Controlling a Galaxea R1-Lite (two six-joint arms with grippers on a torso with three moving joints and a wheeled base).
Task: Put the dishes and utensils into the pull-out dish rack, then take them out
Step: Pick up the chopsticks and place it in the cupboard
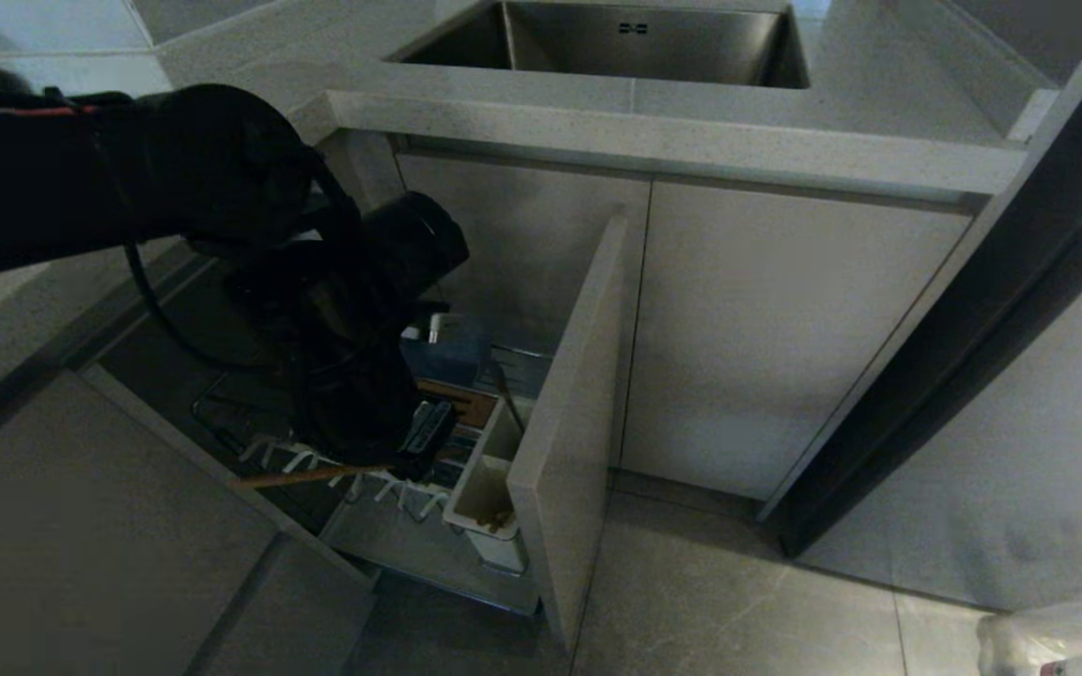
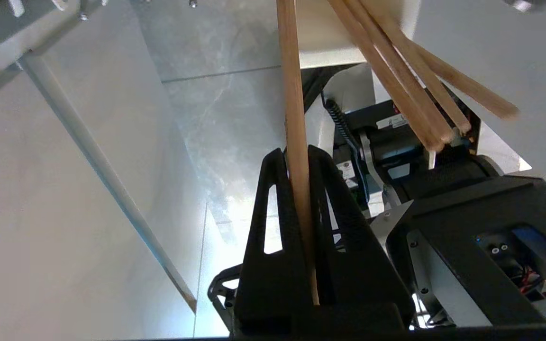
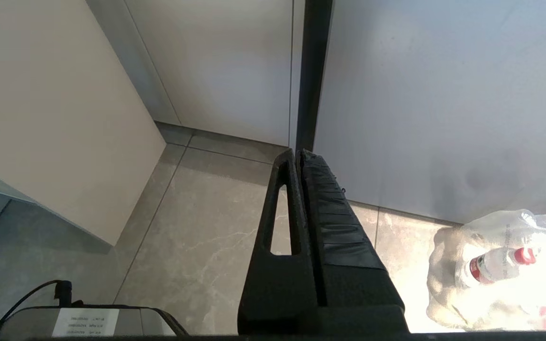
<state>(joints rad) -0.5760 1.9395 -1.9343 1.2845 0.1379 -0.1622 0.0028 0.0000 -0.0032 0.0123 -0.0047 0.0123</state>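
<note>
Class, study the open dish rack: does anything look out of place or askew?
Yes. The left gripper pinches just one chopstick, which lies level over the white pegs while the others stay leaning in the white cup. The right gripper is parked, shut.

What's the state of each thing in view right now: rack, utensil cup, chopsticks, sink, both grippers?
pull-out dish rack: pulled out of the cabinet.
utensil cup: upright in the rack, behind the door front.
chopstick: clamped in the left gripper.
other chopsticks: loose bundle beside the held one.
left gripper: shut on the chopstick, over the rack.
right gripper: shut, empty, parked above the floor.
sink: no dishes visible.
</note>
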